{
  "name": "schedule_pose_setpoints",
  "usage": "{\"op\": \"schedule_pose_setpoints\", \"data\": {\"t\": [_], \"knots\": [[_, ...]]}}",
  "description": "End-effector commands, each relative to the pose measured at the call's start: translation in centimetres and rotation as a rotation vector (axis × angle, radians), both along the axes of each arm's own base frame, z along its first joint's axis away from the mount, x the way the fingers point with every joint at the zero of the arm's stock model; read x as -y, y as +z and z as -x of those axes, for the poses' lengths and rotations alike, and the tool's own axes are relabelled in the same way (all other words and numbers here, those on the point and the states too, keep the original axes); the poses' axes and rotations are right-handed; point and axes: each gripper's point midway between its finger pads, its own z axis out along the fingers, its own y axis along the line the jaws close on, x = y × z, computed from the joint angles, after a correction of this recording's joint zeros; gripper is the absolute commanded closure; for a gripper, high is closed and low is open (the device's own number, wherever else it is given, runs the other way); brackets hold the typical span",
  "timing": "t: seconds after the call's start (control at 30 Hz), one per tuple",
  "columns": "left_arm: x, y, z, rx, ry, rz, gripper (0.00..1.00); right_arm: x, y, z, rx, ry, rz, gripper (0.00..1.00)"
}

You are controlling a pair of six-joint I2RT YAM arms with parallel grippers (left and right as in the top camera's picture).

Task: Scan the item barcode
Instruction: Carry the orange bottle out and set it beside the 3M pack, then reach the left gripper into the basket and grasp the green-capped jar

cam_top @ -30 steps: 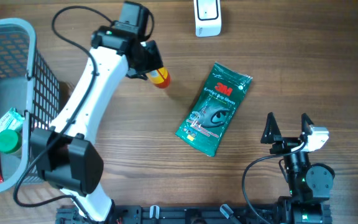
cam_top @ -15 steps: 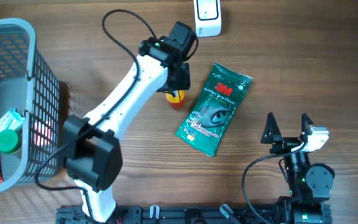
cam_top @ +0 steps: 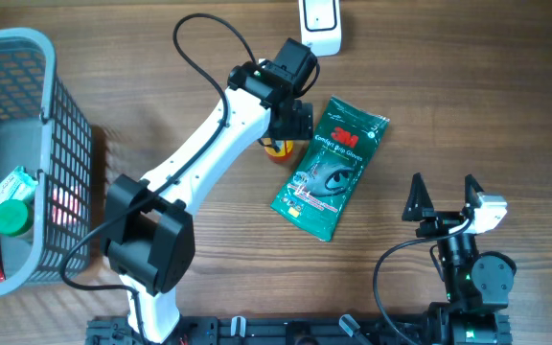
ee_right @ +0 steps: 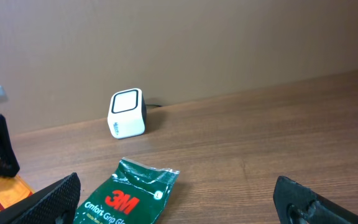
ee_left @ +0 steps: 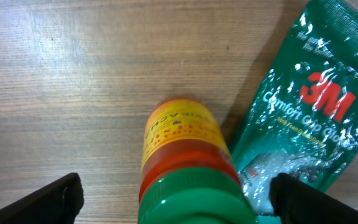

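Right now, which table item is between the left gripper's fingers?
The green-capped yellow bottle: it sits between the left gripper's open fingers, while the green 3M pack lies beside it, outside them.

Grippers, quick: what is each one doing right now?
Left gripper: open, fingers clear on both sides of the bottle, not gripping it.
Right gripper: open, holding nothing.

Pouch (ee_left: 303, 106) beside bottle (ee_left: 182, 149) (other flank bare)
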Motion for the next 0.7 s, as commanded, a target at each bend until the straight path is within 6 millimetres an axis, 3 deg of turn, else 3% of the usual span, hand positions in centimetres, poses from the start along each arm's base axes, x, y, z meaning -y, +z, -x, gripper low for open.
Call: {"op": "schedule_pose_setpoints", "data": {"t": [0.0,0.13,0.23,0.3,0.37,0.47,0.63,0.67], "knots": [[-1.3,9.3,-2.5,0.256,0.023,0.003,0.0,0.2,0.0,0.0,0.002,-0.014,0.001,0.0],[-5.4,18.9,-3.7,0.522,0.146,-0.059,0.0,0.2,0.0,0.0,0.001,-0.014,0.001,0.0],[-10.3,26.8,-3.2,0.745,0.268,-0.121,0.0,0.2,0.0,0.0,0.001,-0.014,0.002,0.0],[-13.9,29.8,-2.4,0.836,0.378,-0.169,0.0,0.2,0.0,0.0,0.001,-0.014,0.002,0.0],[-17.4,31.6,-1.3,0.878,0.469,-0.21,0.0,0.2,0.0,0.0,0.002,-0.014,0.002,0.01],[-21.6,32.1,0.0,0.87,0.582,-0.223,0.0,0.2,0.0,0.0,0.002,-0.014,0.002,0.0],[-30.1,30.8,4.0,0.809,0.956,-0.217,0.0,0.2,0.0,0.0,0.002,-0.014,0.001,0.0],[-32.9,29.4,5.7,0.761,1.12,-0.194,0.0,0.2,0.0,0.0,0.002,-0.014,0.002,0.0]]}}
